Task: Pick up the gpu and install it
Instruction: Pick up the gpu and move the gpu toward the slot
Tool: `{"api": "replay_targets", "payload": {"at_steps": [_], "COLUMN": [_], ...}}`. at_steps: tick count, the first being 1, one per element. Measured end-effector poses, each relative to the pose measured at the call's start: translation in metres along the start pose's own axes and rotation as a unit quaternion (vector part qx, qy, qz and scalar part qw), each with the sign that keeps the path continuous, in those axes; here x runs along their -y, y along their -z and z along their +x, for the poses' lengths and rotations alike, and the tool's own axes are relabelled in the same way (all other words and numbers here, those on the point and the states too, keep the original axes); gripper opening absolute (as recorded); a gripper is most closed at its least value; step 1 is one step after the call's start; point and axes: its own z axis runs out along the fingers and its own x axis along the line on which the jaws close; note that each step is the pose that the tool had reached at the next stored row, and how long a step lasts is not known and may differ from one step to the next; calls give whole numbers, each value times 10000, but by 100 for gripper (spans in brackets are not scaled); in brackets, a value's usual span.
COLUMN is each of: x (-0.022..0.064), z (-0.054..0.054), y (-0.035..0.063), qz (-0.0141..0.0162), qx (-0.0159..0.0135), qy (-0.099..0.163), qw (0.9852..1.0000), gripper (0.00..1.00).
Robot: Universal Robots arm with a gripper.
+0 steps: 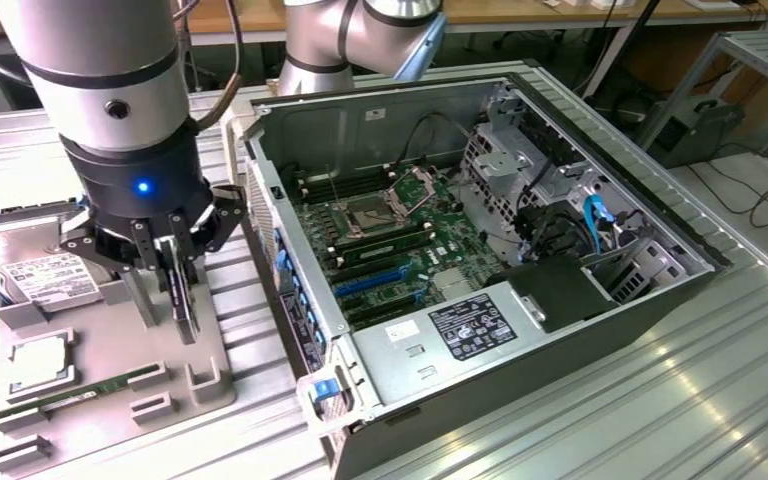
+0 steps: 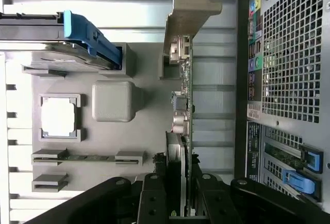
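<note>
The hand (image 1: pixel 175 285) is down over the grey tray (image 1: pixel 217 390) on the bench (image 1: pixel 651 420), at the exterior view's left. It is pulled in narrow and holds the gpu (image 1: pixel 187 318). The gpu hangs in the grip, clear of the tray's slots. In the wrist view the gpu (image 2: pixel 186 87) runs thin and straight out from the hand (image 2: pixel 180 198), with a finger (image 2: pixel 153 195) on each flat side. Its silver bracket (image 2: pixel 186 7) is at the far end.

The step in hand looks like the pick. To do it well, I think the grip must be snug on both flat sides, so the gpu does not slip or swing. The bracket end reaches well out from the hand, so that end may tip, and a slow lift would help. The lift should go straight up. The slot walls no longer hold the gpu, but a slanted pull could still knock it on the tray. The open case (image 1: pixel 704 250) is just beside the tray, so the gpu should not swing that way while it is low. The drive (image 1: pixel 51 275) and the chip (image 1: pixel 37 355) lie on the other side and need no touch.
</note>
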Motion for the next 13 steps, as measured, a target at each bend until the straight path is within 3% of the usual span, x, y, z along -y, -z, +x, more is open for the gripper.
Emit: {"api": "replay_targets", "payload": {"at_steps": [13], "x": [-5], "z": [1], "y": [190], "qz": [0], "qx": [0], "qy": [0], "qw": [10000], "gripper": [27]}}
